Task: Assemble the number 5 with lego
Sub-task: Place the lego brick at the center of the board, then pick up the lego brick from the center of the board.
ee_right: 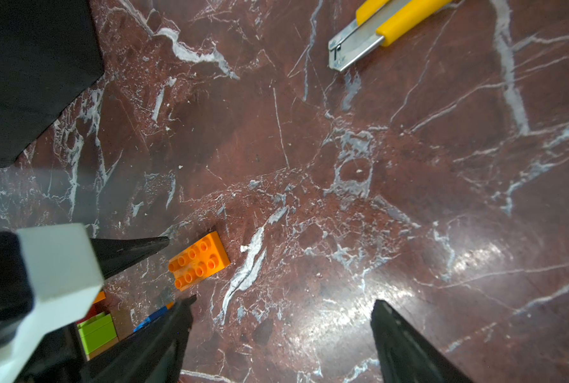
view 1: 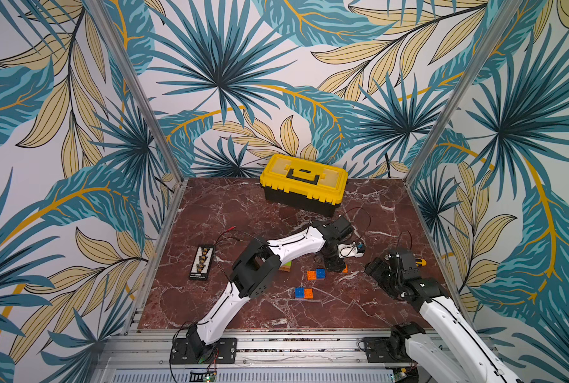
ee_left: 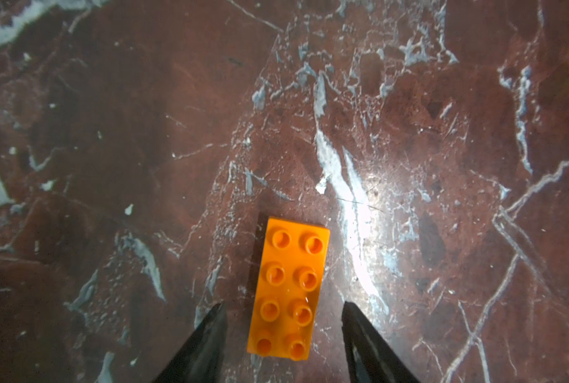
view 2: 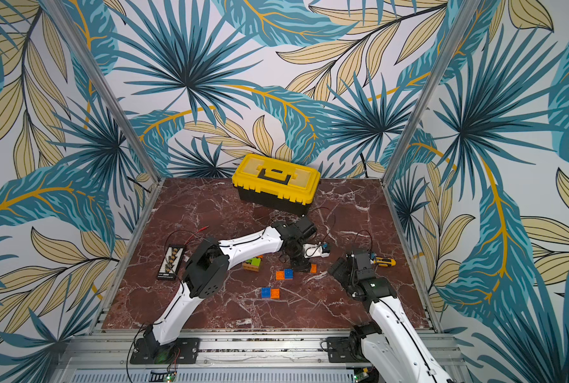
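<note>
Nearest me on the red-brown marble counter (view 1: 210, 215) lies a blue-and-orange pair of square studded bricks (view 1: 303, 293), touching side by side. A second such pair (view 1: 316, 274) sits just beyond. Past those, the orange eight-stud oblong brick (ee_left: 288, 288) lies flat, studs up. Its long axis runs straight out along my left tool (ee_left: 283, 303), whose fingers stand apart on either side of it with a gap each way, gripping nothing. My right tool (ee_right: 283, 300) hangs spread wide over bare counter. At the far edge the yellow-and-black plastic toolbox (view 1: 303, 182) is shut; I cannot see inside.
</note>
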You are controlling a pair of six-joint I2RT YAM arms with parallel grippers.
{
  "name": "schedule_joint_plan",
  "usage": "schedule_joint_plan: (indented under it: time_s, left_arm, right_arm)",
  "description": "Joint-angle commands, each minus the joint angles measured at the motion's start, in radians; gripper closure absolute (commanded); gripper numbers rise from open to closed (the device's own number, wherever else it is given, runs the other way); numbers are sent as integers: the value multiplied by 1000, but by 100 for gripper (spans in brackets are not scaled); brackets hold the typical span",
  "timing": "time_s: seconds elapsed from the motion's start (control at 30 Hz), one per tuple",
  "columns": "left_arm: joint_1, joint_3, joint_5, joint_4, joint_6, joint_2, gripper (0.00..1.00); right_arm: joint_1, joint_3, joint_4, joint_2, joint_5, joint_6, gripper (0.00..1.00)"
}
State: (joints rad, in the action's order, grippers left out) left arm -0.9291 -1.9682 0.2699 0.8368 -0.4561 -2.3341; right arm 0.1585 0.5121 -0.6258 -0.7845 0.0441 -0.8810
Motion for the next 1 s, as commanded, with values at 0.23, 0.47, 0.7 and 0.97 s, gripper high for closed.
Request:
schedule_joint_plan:
  time_s: [0.23,0.47,0.7,0.97]
  left_arm:
    - [58,416,80,-516,393,429,37]
    - [151,895,-70,-948,749,785,29]
    - [177,1114,-319,-900,846,1075,1]
    - [193,1300,-519,-832,1005,1304,0]
  right_arm:
    - [16,23,76,-161,-141,73,15]
    - [151,126,54,-326,-17,104,14]
    - [287,259,20,-511,122,131,12]
    - [332,342,53,-665,100,144,12]
